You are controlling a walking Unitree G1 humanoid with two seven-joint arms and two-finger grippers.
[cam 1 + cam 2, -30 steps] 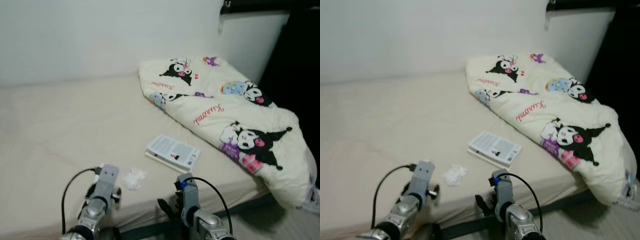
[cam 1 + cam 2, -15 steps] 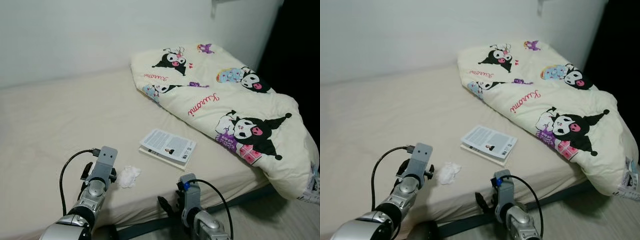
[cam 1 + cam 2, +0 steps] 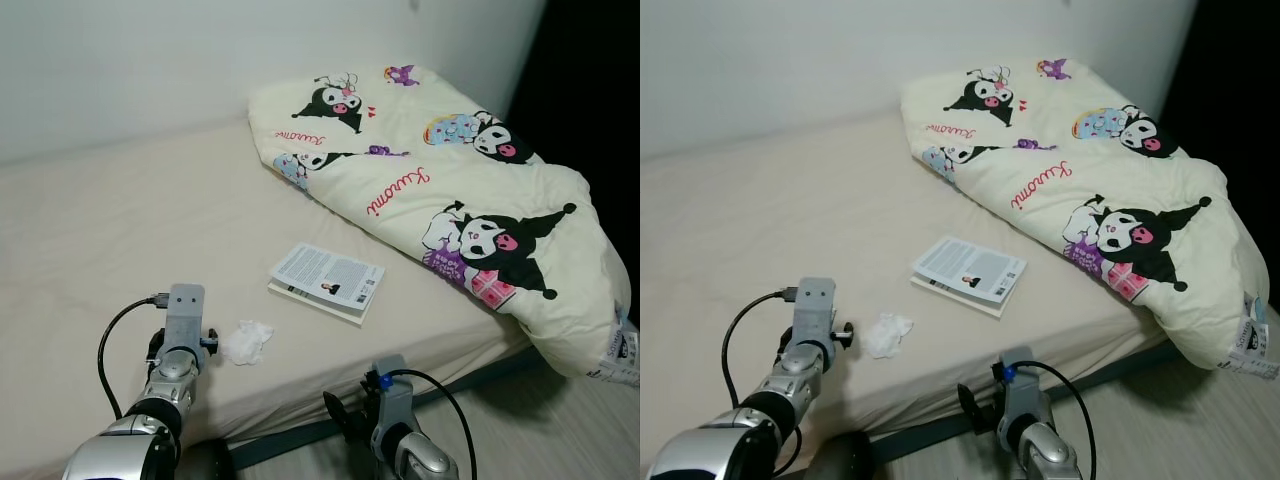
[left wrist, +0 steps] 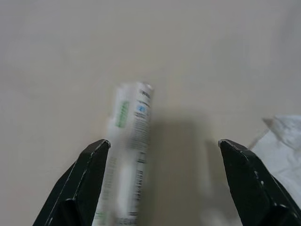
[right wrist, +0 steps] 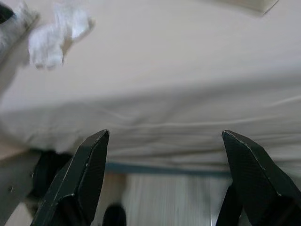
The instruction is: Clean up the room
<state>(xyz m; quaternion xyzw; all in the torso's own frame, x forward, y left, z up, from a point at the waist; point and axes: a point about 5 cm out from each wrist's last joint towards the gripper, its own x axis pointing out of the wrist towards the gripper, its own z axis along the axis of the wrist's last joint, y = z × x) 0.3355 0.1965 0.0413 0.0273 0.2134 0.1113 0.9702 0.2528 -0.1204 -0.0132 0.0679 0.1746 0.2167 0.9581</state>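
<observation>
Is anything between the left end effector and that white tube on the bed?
Nothing visible. The left end effector is open above the white tube on the bed sheet; the crumpled tissue lies off to its side.

We see the white tube [image 4: 128, 155] blurred in the left wrist view, its print unreadable and its near end cut off by the picture's edge. The crumpled tissue [image 4: 281, 143] runs off the side there, and the book's [image 3: 326, 281] cover text is too small to read.
</observation>
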